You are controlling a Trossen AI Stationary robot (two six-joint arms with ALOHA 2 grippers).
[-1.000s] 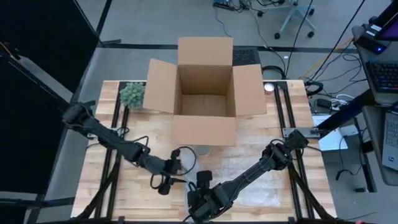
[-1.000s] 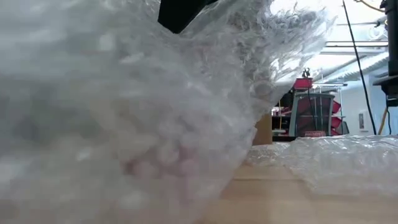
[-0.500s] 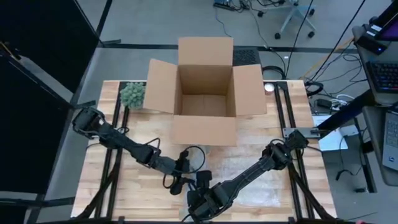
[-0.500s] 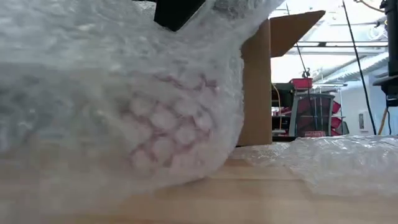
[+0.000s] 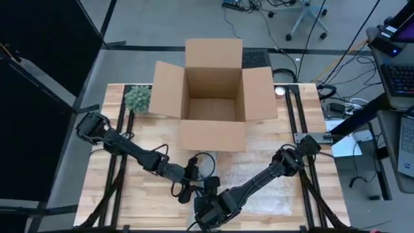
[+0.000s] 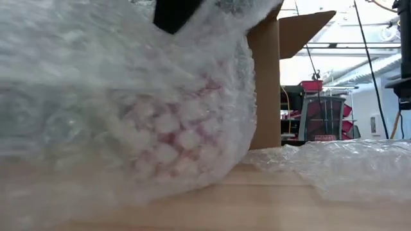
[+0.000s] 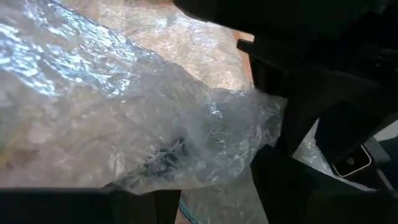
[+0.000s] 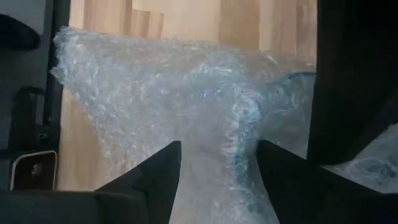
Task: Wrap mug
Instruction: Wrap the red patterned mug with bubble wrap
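Note:
The mug (image 6: 170,138) shows only as a pink-red shape inside a bundle of clear bubble wrap (image 6: 96,77) resting on the wooden table near its front middle. My left gripper (image 5: 193,176) comes in from the left and my right gripper (image 5: 208,195) from the right. They meet over the bundle, each with its fingers apart and bunched wrap between them. More of the sheet (image 5: 272,194) lies spread toward the right. The mug is hidden in the high view. My left gripper has a gathered bunch of the wrap (image 7: 211,177) between its two fingers, several crumpled layers narrowing toward them. The wrap fans out away from the fingers over the bundle. My right gripper stands close in front of it. My right gripper has a bunched fold of the wrap (image 8: 217,168) between its two fingers (image 8: 155,183), coming at it from above. The wrap spreads out below onto the table. A thin blue line shows through it beside one finger.
An open cardboard box (image 5: 213,84) stands at the far middle, its near flap (image 5: 212,136) folded down toward the bundle. A small green plant (image 5: 137,98) sits at the far left. Bare table shows at the front left.
My left gripper has moved toward the table's right and slightly farther, closing in on my right gripper. The raised wrap has come down and folded over the bundle, so the box behind now shows in the low view and the pink mug shows through the wrap.

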